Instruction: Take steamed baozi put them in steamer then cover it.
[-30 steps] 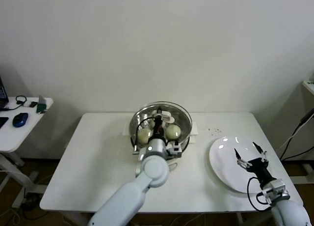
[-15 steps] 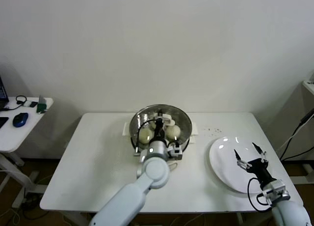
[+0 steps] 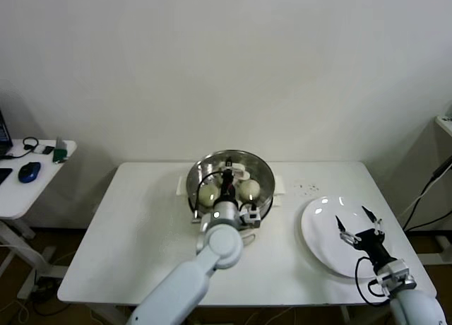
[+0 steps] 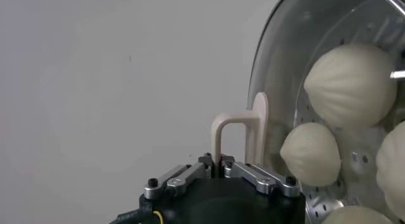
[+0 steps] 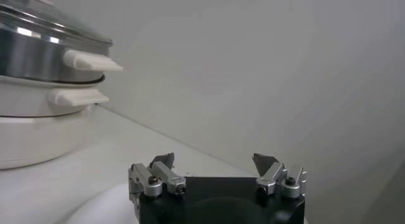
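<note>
Two side tables flank left pincer gripping cover

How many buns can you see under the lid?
4 in the left wrist view, all inside the steamer: buns at and. The head view shows only two.

Cream-white baozi sit in a shiny silver steamer with a perforated bottom on a white base, under a clear glass cover with a cream handle, beside a white plate on a white table.
</note>
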Motion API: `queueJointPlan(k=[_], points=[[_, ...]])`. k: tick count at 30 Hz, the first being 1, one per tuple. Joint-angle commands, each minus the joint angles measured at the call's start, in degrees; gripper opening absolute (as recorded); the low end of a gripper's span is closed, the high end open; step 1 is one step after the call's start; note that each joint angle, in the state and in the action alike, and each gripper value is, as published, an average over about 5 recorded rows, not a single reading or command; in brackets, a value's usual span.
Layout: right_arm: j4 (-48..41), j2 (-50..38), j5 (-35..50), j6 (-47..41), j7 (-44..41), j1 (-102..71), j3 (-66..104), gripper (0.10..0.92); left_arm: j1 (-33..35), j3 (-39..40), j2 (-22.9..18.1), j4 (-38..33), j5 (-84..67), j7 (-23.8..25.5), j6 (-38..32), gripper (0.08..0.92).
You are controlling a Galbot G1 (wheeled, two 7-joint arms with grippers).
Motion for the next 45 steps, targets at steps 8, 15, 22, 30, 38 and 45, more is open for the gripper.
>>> queueJointPlan(k=[8, 15, 22, 30, 38, 45], points=[[-0.07, 0.22, -0.37, 0.06, -0.07, 0.26, -0.16, 0.823, 0.18, 0.07, 0.47, 1.10, -0.90, -1.63, 2.62, 0.147], [-0.16, 0.59, -0.54, 0.14, -0.17, 0.31, -0.15, 0.823, 0.73, -0.20, 0.50, 1.03, -1.51, -1.97, 2.31, 0.147], [-0.10, 0.76, -0.67, 0.21, -0.54, 0.22, -0.07, 0.823, 0.88, 0.14, 1.51, -1.73, -4.32, -1.52, 2.77, 0.239], [0.46, 1.07, -1.07, -2.72, 1.12, 0.25, -0.28, 0.823, 1.81, -0.61, 4.87, -7.86, -6.80, -0.88, 2.81, 0.472], [0.96, 1.61, -1.91, -12.12, 7.42, 1.78, -1.00, 0.823, 4.50, -1.83, 7.89, -15.97, -10.14, 1.78, 2.81, 0.697], [1.55, 1.70, -0.41, -14.13, 8.51, 2.16, -1.29, 0.823, 8.68, -3.63, 10.83, -21.26, -12.92, 1.04, 2.81, 0.819]])
